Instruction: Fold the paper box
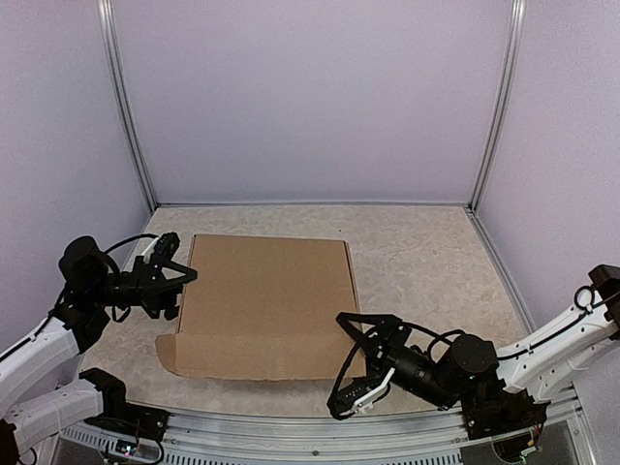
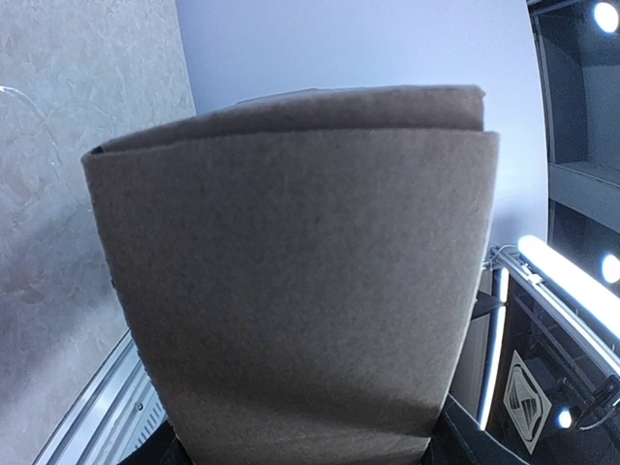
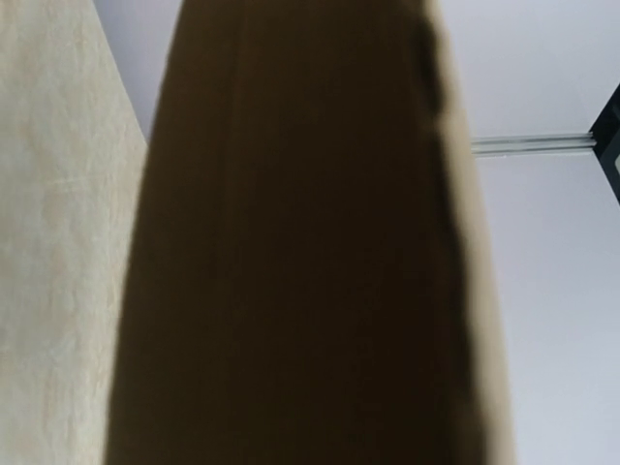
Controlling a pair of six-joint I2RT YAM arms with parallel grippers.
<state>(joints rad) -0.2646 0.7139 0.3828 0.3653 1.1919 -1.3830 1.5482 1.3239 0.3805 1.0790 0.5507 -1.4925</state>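
The paper box (image 1: pixel 266 300) is plain brown cardboard, folded over and held up above the table between my grippers, with a rounded tab sticking out at its front left corner. My left gripper (image 1: pixel 184 276) is at the box's left edge with its jaws spread. In the left wrist view the cardboard (image 2: pixel 291 291) fills the space between the jaws, two layers showing at its far end. My right gripper (image 1: pixel 341 366) is wide open and straddles the box's front right corner. In the right wrist view the dark cardboard (image 3: pixel 300 242) blocks most of the frame and hides the fingers.
The beige table (image 1: pixel 426 262) is enclosed by pale walls with metal corner posts (image 1: pixel 489 107). A metal rail (image 1: pixel 291 426) runs along the near edge by the arm bases.
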